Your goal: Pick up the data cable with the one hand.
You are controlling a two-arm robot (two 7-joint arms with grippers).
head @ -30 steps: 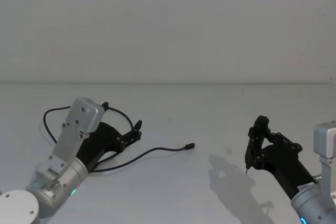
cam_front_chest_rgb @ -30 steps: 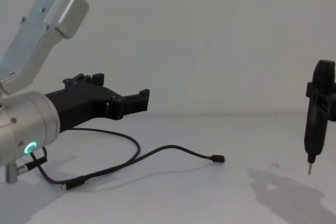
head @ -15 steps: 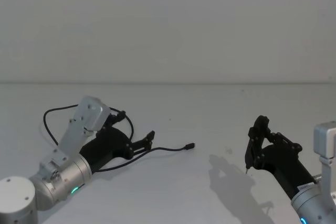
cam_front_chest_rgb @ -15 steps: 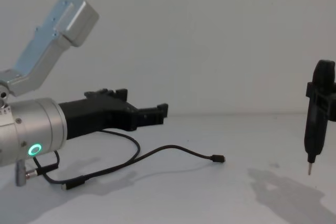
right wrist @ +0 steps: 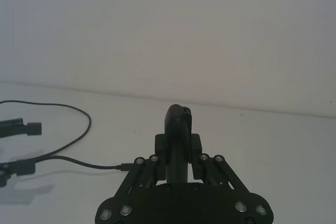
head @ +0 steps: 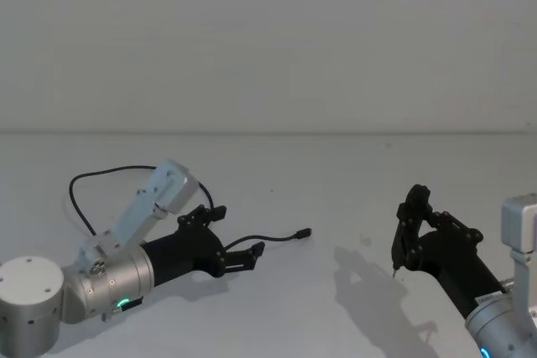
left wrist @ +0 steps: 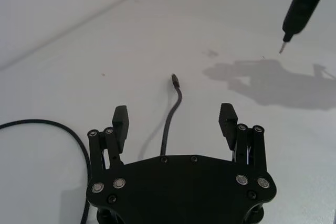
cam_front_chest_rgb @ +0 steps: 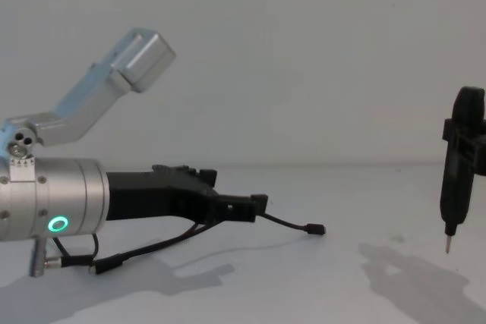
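Straddles the data cable (left wrist: pixel 177 95) with left gripper (left wrist: pixel 174 114), jaws spread — lengthwise between them, plug rightward; parks right gripper (head: pixel 409 225), clamped on pen tool (cam_front_chest_rgb: pixel 453 187), well apart.

On my chest feed the data cable (cam_front_chest_rgb: pixel 287 223) lies on the white table (cam_front_chest_rgb: pixel 304 294), its small plug (cam_front_chest_rgb: pixel 314 228) at its right end. My left gripper (cam_front_chest_rgb: pixel 254 206) reaches in low from the left, tips just over the cable near that plug; side-on, I can't tell whether they touch. Its green ring light (cam_front_chest_rgb: pixel 57 224) glows. The right gripper (cam_front_chest_rgb: pixel 465 138) hangs well right of the cable, its pen-like tool (cam_front_chest_rgb: pixel 449 214) pointing down.
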